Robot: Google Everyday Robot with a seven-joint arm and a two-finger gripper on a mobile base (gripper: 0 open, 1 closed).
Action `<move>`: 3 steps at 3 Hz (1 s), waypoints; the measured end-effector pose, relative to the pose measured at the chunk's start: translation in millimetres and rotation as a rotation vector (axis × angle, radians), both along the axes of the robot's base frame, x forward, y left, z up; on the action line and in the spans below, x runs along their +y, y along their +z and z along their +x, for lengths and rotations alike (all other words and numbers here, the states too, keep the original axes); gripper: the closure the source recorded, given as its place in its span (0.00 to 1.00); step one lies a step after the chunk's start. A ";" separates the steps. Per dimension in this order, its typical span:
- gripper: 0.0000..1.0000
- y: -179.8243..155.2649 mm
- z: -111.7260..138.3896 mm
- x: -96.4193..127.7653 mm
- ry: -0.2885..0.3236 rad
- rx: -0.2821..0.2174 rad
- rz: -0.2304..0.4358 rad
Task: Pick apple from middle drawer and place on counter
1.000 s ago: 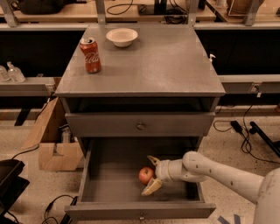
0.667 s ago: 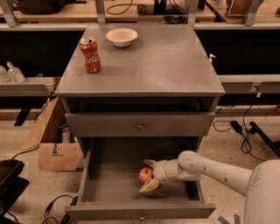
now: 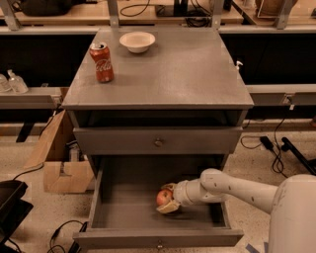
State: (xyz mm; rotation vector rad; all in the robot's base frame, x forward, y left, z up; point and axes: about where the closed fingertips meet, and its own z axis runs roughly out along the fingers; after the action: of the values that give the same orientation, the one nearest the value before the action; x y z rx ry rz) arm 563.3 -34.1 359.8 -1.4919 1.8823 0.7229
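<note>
The apple (image 3: 161, 197) sits on the floor of the middle drawer (image 3: 97, 200), which is pulled fully out. It lies a little right of centre and nearer the front wall than the back. The pincer (image 3: 165, 198) is down inside the drawer with its two tan fingers (image 3: 169, 187) closed on the apple, one against the far side and one against the near side. The fruit shows red between them and rests on the drawer floor. The pale arm (image 3: 237, 186) reaches in from the right, passing over the drawer's right wall. A bulky rounded part of it fills the lower right corner of the view.

Above the open drawer is a closed drawer front (image 3: 123, 141) with a small knob (image 3: 158, 143) at its middle. Above that is a dark gap under the top.

The counter (image 3: 173, 74) carries two things, both toward its back left. A red soda can (image 3: 101, 62) stands upright near the left edge, and a white bowl (image 3: 137, 41) is behind it, well apart from the can.

To the left of the cabinet an open cardboard box (image 3: 58, 165) rests on the speckled floor. Black cables (image 3: 269, 146) trail across the floor on the right. A tan workbench (image 3: 148, 11) runs behind the cabinet, with more cables on it.
</note>
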 end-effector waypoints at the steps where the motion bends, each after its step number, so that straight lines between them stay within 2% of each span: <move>1: 0.88 48.4 -1.3 -17.3 -0.026 0.046 0.032; 2: 1.00 139.8 5.5 -53.8 -0.041 0.057 0.049; 3: 1.00 239.6 22.9 -91.6 -0.060 0.057 0.045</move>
State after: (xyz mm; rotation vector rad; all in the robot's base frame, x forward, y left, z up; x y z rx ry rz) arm 586.2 -125.7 599.3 -1.3942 1.9323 0.7820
